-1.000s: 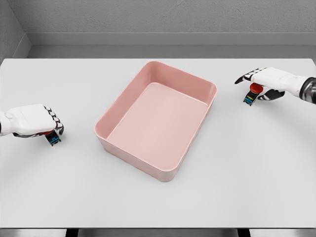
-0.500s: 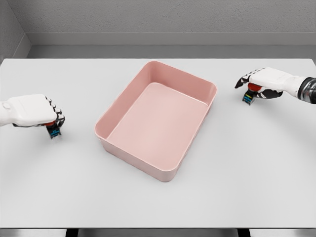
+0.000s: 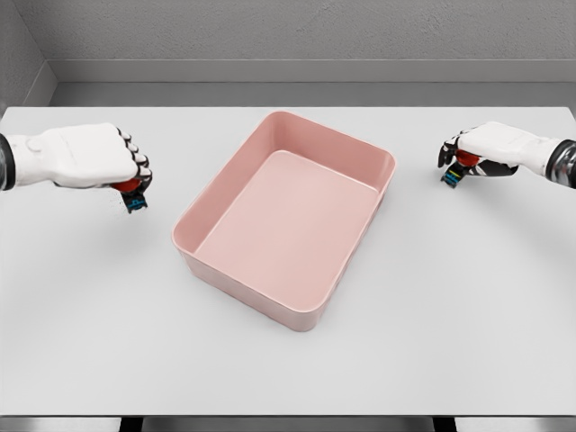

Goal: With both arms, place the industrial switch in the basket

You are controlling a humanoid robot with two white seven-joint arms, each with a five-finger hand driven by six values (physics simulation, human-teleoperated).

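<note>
— Where are the switches?

— There are two. One industrial switch (image 3: 135, 200), red on top with a blue and black body, hangs under the left robot hand (image 3: 115, 162), whose fingers are curled tight around its top. It sits left of the basket, apart from it, and seems clear of the desk, though I can't be sure of that.

— And the other?

— The second industrial switch (image 3: 454, 173) is on the far right, under the right robot hand (image 3: 475, 151). Those fingers are closed over its red cap too, with the blue lower end sticking out below. Whether it touches the desk I cannot tell.

— The basket?

— The pink basket (image 3: 214, 200) stands in the middle between the two hands, turned at an angle, open side up. Neither switch is over it; both are well outside its rim.

— What carries all this?

— A white desk (image 3: 450, 315), with a grey wall (image 3: 288, 31) behind. The left arm enters from the left edge, the right arm from the right edge.
</note>
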